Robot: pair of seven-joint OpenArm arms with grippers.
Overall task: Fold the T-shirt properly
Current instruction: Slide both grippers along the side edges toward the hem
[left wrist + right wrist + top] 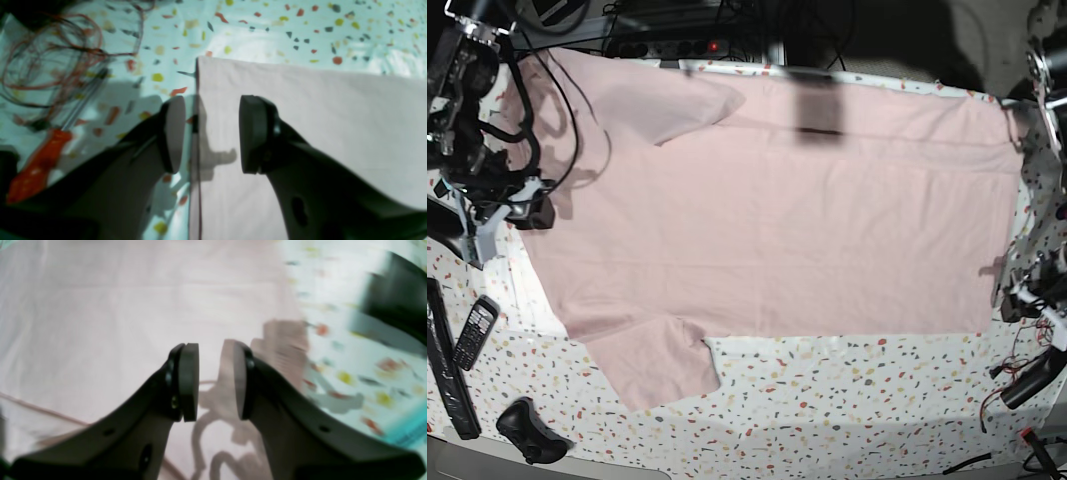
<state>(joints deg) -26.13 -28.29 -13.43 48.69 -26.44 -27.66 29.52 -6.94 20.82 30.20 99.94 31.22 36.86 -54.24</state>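
Observation:
The pale pink T-shirt [777, 215] lies spread flat on the speckled table [847, 400], plain side up, one sleeve at the back left and one at the front left. My left gripper [211, 133] is open and straddles the shirt's straight edge near its corner [300, 116]; in the base view it is at the right [1010, 298]. My right gripper [210, 383] is open with a narrow gap and holds nothing, high over the shirt [100, 323] near its edge. In the base view it is at the shirt's left side [532, 213].
An orange-handled screwdriver [36, 166] and loose red wires [50, 50] lie left of the shirt's corner. A handset [475, 333], a black bar [447, 370] and a black object [527, 430] lie front left. Cables and a power strip [667, 45] run along the back.

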